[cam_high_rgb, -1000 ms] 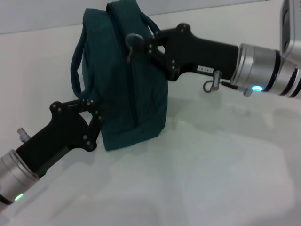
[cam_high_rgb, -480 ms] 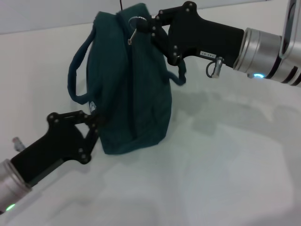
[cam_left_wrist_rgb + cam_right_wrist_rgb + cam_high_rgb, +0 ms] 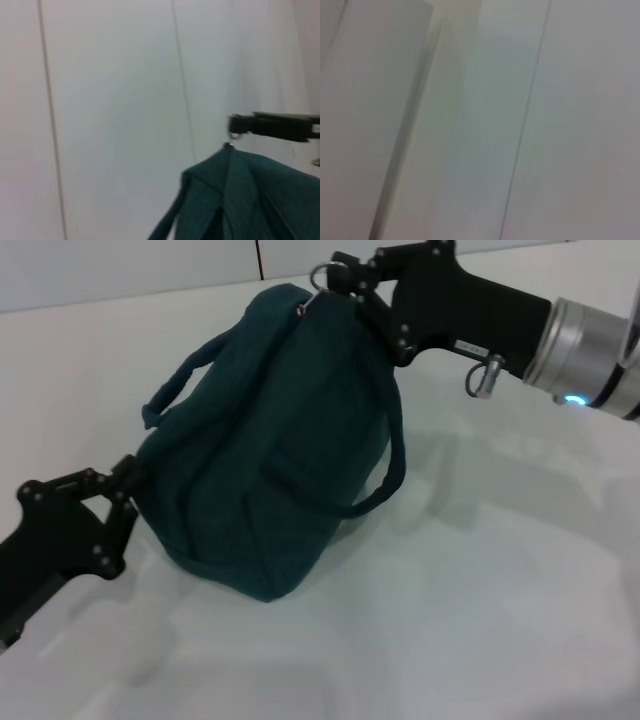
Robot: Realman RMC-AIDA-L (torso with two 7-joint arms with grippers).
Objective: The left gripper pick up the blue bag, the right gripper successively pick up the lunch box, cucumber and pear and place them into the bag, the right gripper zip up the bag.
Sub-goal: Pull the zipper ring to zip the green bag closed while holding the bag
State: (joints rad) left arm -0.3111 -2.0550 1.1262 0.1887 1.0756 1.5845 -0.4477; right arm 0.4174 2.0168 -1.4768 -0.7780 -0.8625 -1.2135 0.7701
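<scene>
Right gripper (image 3: pixel 335 278) fingers pinching zipper ring (image 3: pixel 320 276), blue bag (image 3: pixel 270 450) tilted

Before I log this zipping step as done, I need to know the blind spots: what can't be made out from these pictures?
- Contents of the blue bag: hidden by its fabric in the head and left wrist views.
- Zipper line, shut or not: it is too dark to tell in the head view.
- Left gripper: its fingertips are pressed against the bag's end; the hold is unclear.
- Right wrist view: only blurred pale surfaces.
- Right gripper: its fingertips are at the ring pull; their gap is too small to judge.
</scene>
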